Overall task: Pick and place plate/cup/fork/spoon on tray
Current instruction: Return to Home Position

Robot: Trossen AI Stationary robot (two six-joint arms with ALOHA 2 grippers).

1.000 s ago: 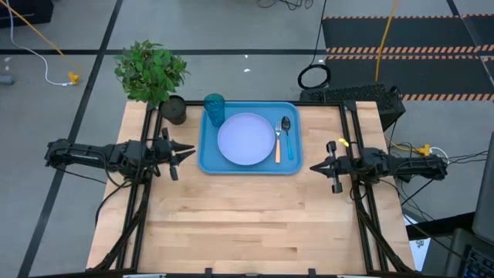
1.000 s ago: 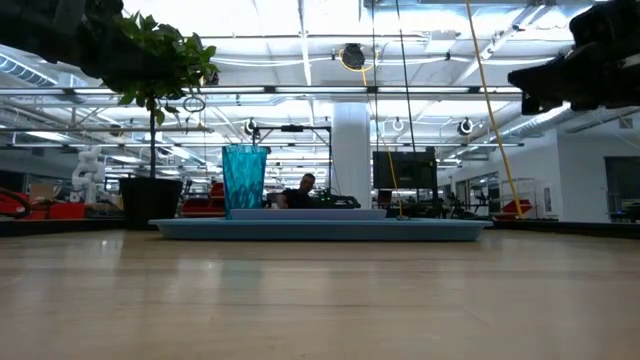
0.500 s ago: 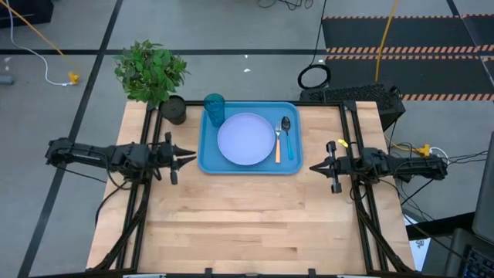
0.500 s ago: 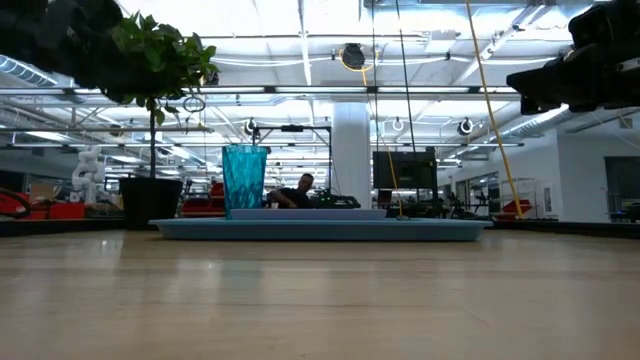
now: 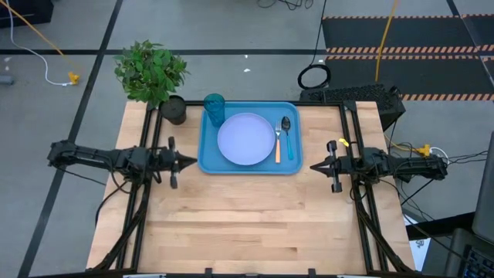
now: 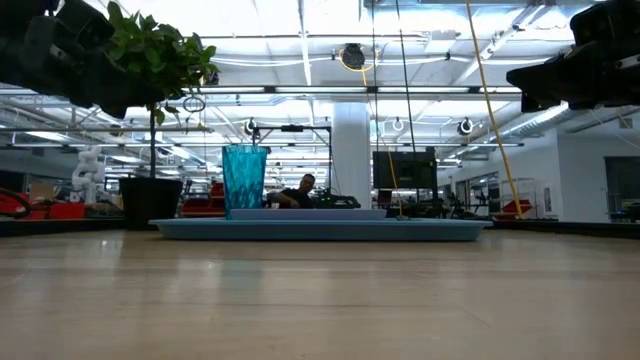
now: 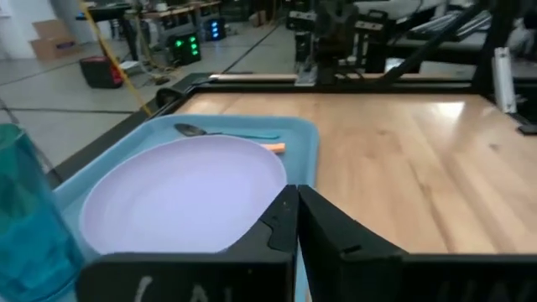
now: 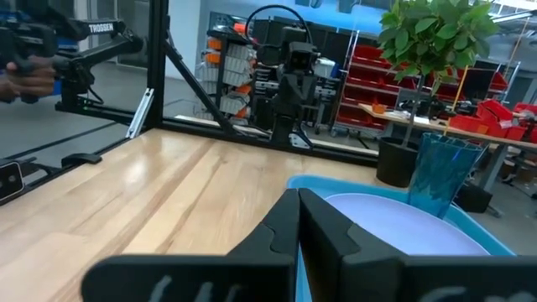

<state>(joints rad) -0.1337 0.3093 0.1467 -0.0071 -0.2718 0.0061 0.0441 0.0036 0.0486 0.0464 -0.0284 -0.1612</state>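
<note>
The blue tray [image 5: 207, 158] lies at the table's far middle. On it rest the lavender plate [image 5: 246, 139], the teal cup [image 5: 214, 108] upright at its far left corner, and the orange-handled fork [image 5: 278, 147] and teal-handled spoon [image 5: 288, 137] side by side along its right side. My left gripper [image 5: 193, 161] is shut and empty, just left of the tray, above the table. My right gripper [image 5: 312, 166] is shut and empty, right of the tray. The plate [image 7: 180, 197] and cup [image 7: 29, 210] show in the left wrist view; the cup [image 8: 440, 172] also shows in the right wrist view.
A green plant in a black pot [image 5: 173, 110] stands at the table's far left corner, next to the cup. Bare wood [image 5: 255, 224] stretches over the whole near half of the table. A person sits in the room behind [image 6: 298, 190].
My left gripper has drawn back a little toward the table's near edge, and its fingers have shut. The right arm and the tableware on the tray have kept still.
</note>
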